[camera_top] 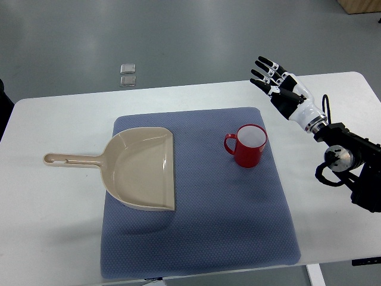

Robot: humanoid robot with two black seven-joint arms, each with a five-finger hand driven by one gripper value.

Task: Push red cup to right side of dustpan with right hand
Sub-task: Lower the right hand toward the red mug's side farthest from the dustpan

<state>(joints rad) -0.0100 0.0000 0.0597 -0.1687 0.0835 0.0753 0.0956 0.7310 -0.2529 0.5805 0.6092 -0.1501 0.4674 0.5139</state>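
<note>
A red cup (248,146) with a white inside stands upright on the blue mat (202,232), its handle pointing left. A beige dustpan (141,170) lies on the mat's left part, handle sticking out to the left over the white table (53,226). The cup stands to the right of the dustpan, with a gap of mat between them. My right hand (275,80) hovers up and to the right of the cup, past the mat's far right corner, fingers spread and holding nothing. It does not touch the cup.
My right arm's black joints (345,164) fill the right edge of the table. Two small grey squares (128,74) lie on the floor beyond the table's far edge.
</note>
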